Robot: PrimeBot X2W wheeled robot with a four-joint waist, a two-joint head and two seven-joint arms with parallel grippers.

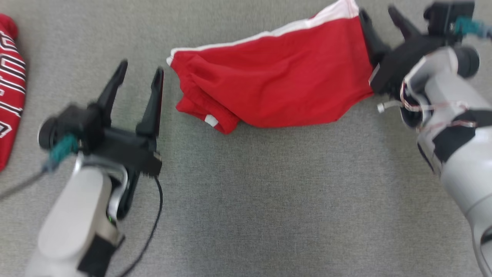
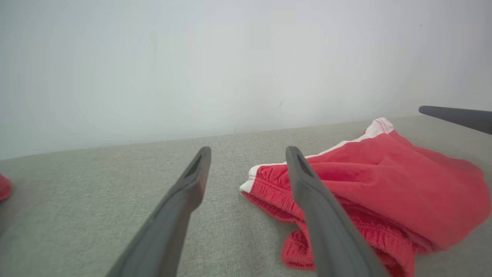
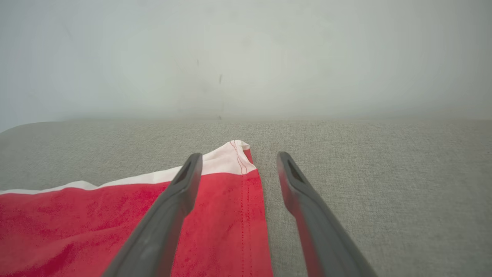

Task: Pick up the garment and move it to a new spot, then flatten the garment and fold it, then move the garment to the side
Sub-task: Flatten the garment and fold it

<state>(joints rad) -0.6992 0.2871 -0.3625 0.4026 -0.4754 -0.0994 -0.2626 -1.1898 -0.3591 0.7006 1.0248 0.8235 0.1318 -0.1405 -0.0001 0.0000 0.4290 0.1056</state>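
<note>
Grey woven fabric (image 1: 269,200) covers the work surface, with a pale wall (image 2: 192,57) rising behind it.

The left gripper (image 1: 140,68) has its two fingers spread wide, with bare grey surface between them and no cloth. It sits just beside the left end of the garment (image 1: 276,77), its nearer finger close to the white-trimmed corner. In the left wrist view that gripper (image 2: 249,152) looks past the gathered, ribbed end of the garment (image 2: 384,181), and one finger crosses in front of it.

The right gripper (image 1: 378,12) is also splayed, at the garment's right end near the far corner. In the right wrist view its fingers (image 3: 239,156) straddle the stitched side hem of the garment (image 3: 115,215). One finger sits over red cloth and the other over bare surface. Nothing is pinched, and I cannot tell whether the finger over the cloth touches it.

With one open gripper at each end, the garment appears to have been laid down at its spot, stretched roughly lengthwise between the two arms. Its right half lies fairly smooth, with a white band (image 1: 307,24) along the far edge. The left end is bunched and doubled under, so flattening probably comes next, starting from the right end.

Well to the left of the garment, at the frame edge, lies a second red item with white lettering (image 1: 9,96), apart from the work.
</note>
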